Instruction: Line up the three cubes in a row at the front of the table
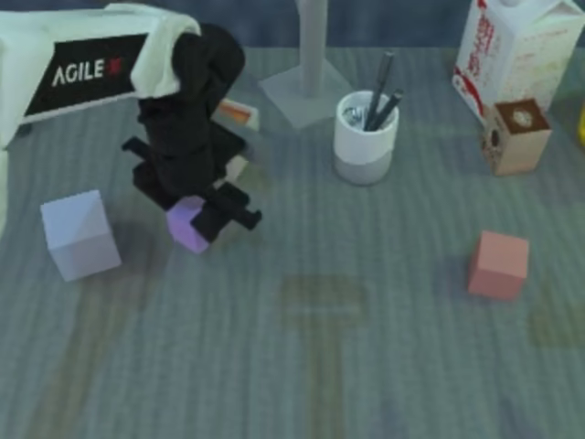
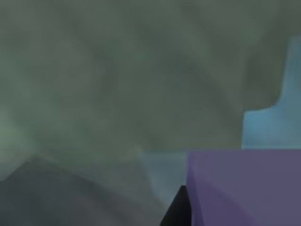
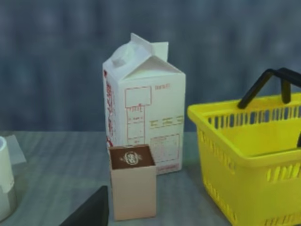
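The small lilac-purple cube [image 1: 187, 226] lies left of centre, and my left gripper [image 1: 196, 222] reaches down from above and is shut on it. In the left wrist view the purple cube [image 2: 244, 188] fills the near corner, with one black fingertip [image 2: 176, 212] pressed against its side. The larger pale blue-white cube [image 1: 80, 233] rests on the table [image 1: 302, 366] near the left edge. The salmon-pink cube [image 1: 499, 264] sits far off at the right. My right arm is out of the top view; one dark fingertip [image 3: 94, 209] of its gripper stands wide to the side with nothing by it.
At the back stand a white cup with pens [image 1: 366, 137], a lamp-like white stand [image 1: 311, 73], a milk carton [image 1: 512, 55] and a small brown carton [image 1: 516, 137]. A yellow basket [image 3: 254, 155] sits right of the cartons. A white box with orange [image 1: 239, 114] peeks from behind the left arm.
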